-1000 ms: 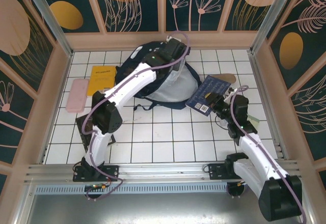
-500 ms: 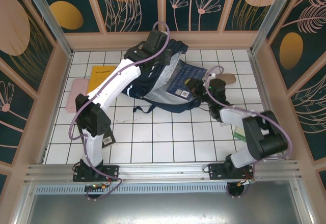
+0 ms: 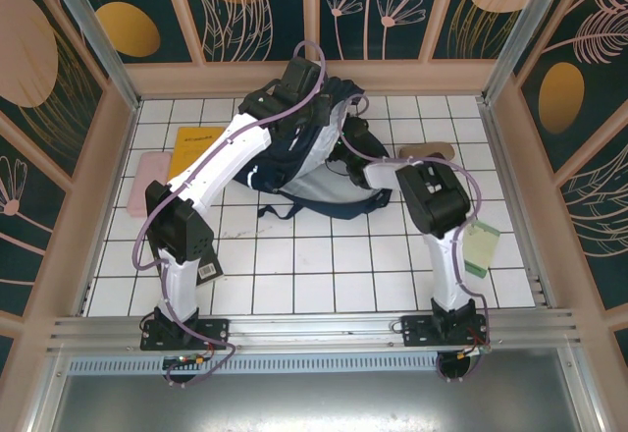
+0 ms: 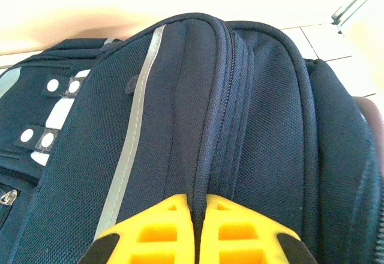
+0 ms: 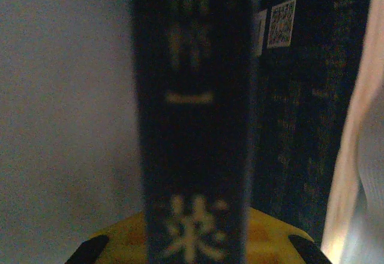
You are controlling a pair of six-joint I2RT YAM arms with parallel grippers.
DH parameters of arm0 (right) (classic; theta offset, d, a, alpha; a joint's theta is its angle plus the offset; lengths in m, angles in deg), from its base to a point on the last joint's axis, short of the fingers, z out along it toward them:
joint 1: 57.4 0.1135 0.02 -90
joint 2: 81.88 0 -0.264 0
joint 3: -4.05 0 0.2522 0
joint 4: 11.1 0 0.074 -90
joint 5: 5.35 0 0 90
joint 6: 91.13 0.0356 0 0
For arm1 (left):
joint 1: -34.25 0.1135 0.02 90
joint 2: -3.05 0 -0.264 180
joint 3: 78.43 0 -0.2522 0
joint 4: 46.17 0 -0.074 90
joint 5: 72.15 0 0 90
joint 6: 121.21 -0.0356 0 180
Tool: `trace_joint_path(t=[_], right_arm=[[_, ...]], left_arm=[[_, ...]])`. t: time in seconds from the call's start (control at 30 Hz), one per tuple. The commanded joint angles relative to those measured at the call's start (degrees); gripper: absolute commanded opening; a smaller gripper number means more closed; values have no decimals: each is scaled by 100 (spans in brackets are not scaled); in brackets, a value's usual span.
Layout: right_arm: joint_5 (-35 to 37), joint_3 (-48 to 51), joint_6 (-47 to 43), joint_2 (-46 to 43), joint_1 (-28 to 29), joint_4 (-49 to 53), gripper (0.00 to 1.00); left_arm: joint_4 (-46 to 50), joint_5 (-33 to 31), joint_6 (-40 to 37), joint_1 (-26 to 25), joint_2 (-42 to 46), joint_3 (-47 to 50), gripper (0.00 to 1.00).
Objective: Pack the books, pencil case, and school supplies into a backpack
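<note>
Two white-shelled arms with black joints, the left arm [image 3: 216, 162] and the right arm [image 3: 446, 265], each carry a lilac cable [image 3: 306, 45]. The left pincer [image 4: 197, 201] has bright yellow, ribbed fingers [image 4: 159, 231]. Those of the right pincer [image 5: 195, 234] appear yellow too, though that view is dim.

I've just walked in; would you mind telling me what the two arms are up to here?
The left end effector is shut on a fold of fabric at the top of the navy backpack. The right end effector grips a navy book and has it inside the bag's opening, apparently beside another navy book. Out on the table lie the yellow book, pink case, tan pouch and pale green item, not yet packed.
</note>
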Motion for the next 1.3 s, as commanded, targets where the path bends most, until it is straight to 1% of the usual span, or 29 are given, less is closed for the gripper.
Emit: trace_joint_path(t=[0.0, 0.07, 0.1, 0.17, 0.2, 0.27, 0.33, 0.43, 0.57, 0.8, 0.93, 1.13, 1.27], right_arm=[[182, -1028, 89, 590, 20, 613, 5], [94, -1768, 2, 1007, 34, 1111, 15], [32, -2188, -96, 1191, 40, 1509, 23], [-31, -2857, -271, 1423, 67, 2251, 43], [-47, -3026, -371, 1437, 83, 2553, 51], [-5, -2896, -529, 1248, 111, 2614, 60], [15, -2611, -567, 986, 96, 2618, 65], [63, -2361, -772, 641, 67, 2849, 70], [153, -1928, -1061, 174, 15, 3051, 73], [96, -350, -1220, -1004, -245, 2644, 74], [75, 586, -1385, -1871, -378, 2560, 74], [655, 1771, -1921, -3401, -442, 3152, 72], [1008, 2511, -2037, -4297, -436, 3548, 70]], left_arm=[[-734, 129, 282, 23, 448, -337, 0], [-729, 120, 275, 21, 470, -329, 0], [-725, 89, 277, 23, 466, -317, 0], [-726, 68, 267, 29, 458, -303, 0], [-725, 53, 266, 43, 449, -311, 0], [-721, -12, 250, 60, 422, -320, 0], [-651, -153, 261, 83, 349, -387, 0], [-550, -324, 249, 121, 273, -443, 0], [-555, -321, 214, 174, 184, -443, 0], [-523, -372, 205, 223, 46, -384, 0], [-686, -311, 166, 227, 69, -83, 0], [-967, -202, 74, 228, 34, 530, 0], [-1146, -72, 98, 227, -40, 1058, 0]])
